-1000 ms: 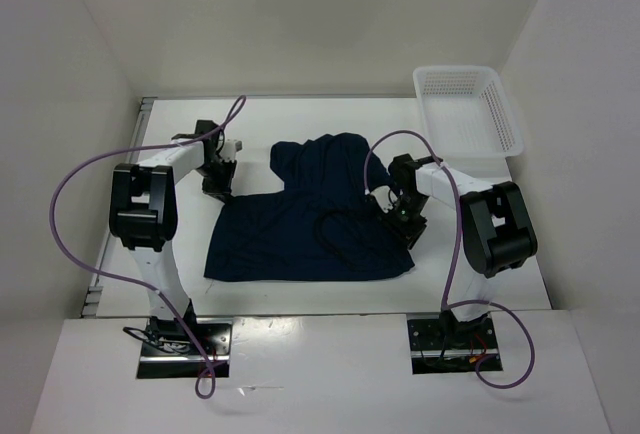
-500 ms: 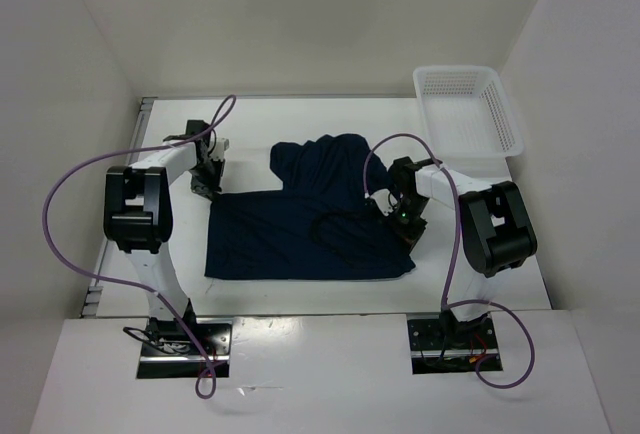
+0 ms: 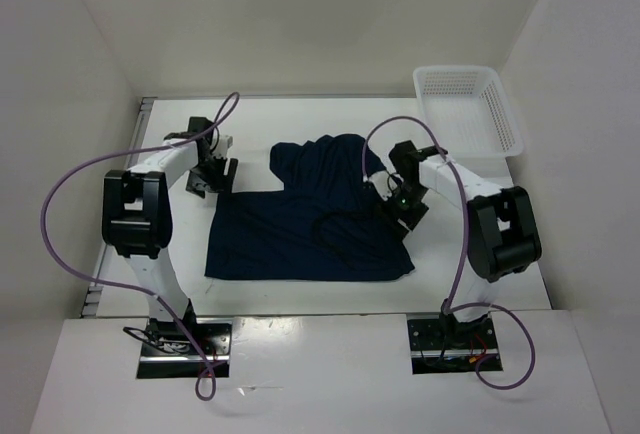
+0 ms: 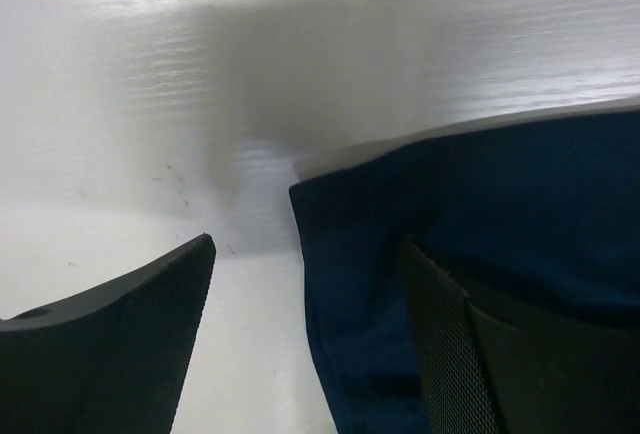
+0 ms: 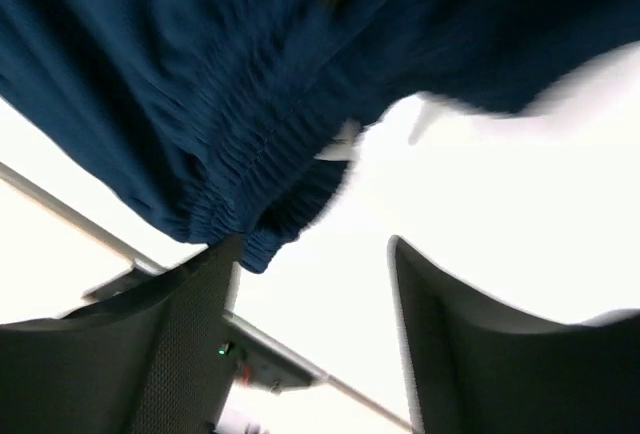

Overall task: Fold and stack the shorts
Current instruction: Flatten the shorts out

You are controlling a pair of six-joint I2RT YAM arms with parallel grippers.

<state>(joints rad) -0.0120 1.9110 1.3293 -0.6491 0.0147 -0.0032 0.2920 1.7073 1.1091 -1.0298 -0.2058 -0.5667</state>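
No writing or label is legible anywhere.

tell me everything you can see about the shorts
The shorts are plain dark navy, made of soft-looking fabric, and lie on the white table. The near part is spread flat in a rough rectangle; the far part is bunched up toward the middle. A gathered elastic waistband shows on the right side. The open left claw straddles the far-left corner, and the open right claw sits at the waistband edge. Neither grips the fabric.
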